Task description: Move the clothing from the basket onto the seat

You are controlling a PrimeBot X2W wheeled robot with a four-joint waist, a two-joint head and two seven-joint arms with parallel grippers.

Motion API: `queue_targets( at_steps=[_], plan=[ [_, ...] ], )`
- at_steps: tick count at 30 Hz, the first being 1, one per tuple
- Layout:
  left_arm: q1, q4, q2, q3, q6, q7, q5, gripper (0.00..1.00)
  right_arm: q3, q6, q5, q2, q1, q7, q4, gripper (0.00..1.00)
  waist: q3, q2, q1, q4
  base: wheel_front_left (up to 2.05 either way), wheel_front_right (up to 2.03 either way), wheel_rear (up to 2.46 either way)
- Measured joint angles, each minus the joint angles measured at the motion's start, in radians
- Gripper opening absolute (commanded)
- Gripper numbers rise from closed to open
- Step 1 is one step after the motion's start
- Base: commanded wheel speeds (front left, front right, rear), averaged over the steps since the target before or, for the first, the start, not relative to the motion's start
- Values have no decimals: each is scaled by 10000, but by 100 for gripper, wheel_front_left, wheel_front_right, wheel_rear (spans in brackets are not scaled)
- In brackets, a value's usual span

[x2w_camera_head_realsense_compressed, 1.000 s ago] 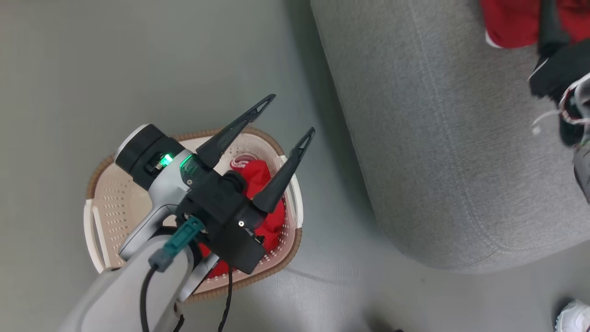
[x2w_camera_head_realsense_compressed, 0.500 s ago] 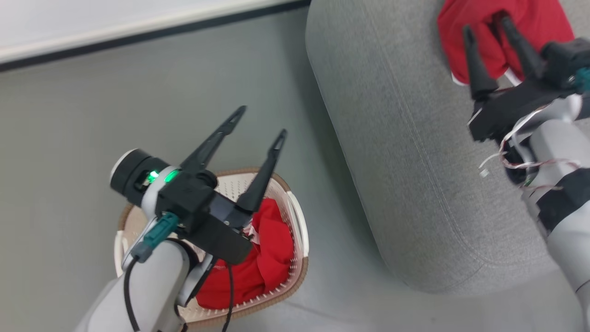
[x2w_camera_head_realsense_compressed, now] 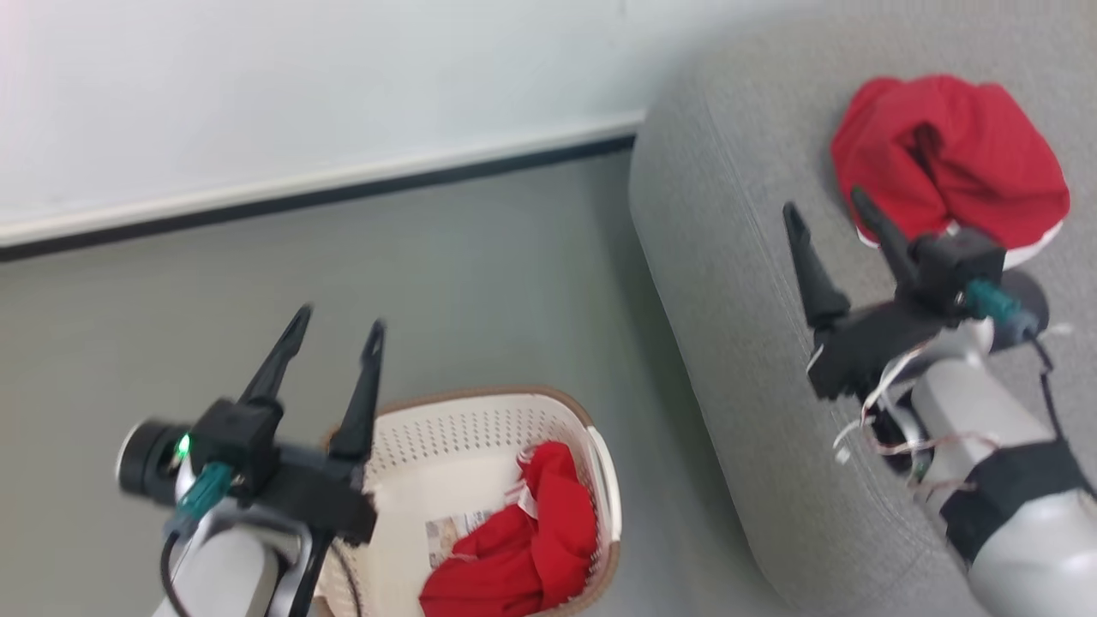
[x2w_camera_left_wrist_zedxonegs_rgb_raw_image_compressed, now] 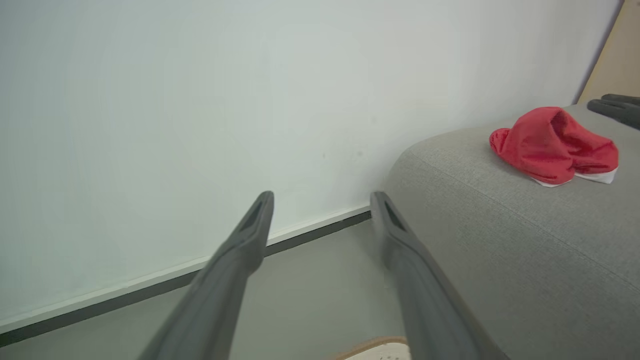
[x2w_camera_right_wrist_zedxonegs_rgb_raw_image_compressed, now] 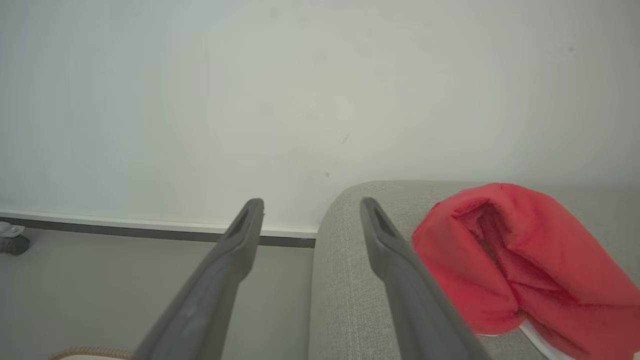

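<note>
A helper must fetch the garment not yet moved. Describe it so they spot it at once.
Find the big grey sofa; on the floor beside its rounded end stands a cream perforated basket with a brown rim. The crumpled red garment inside it is yours, unlike the other red garment, which lies on the sofa.

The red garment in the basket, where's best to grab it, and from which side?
I'd grip the raised bunched fold at the red garment's far end, coming straight down from above: the basket's walls block every side, and that peak stands proud for the left gripper's open jaws to straddle.
</note>
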Motion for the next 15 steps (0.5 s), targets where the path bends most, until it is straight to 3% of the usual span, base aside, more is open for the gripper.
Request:
queue_targets(
  at_steps=[15],
  plan=[
    [2646,-54,151,1235,581,-207,-468,100,-127,-836,-180,238,3150,0,-2437,100,-1830,0,0,829,0,0,0]
  ],
)
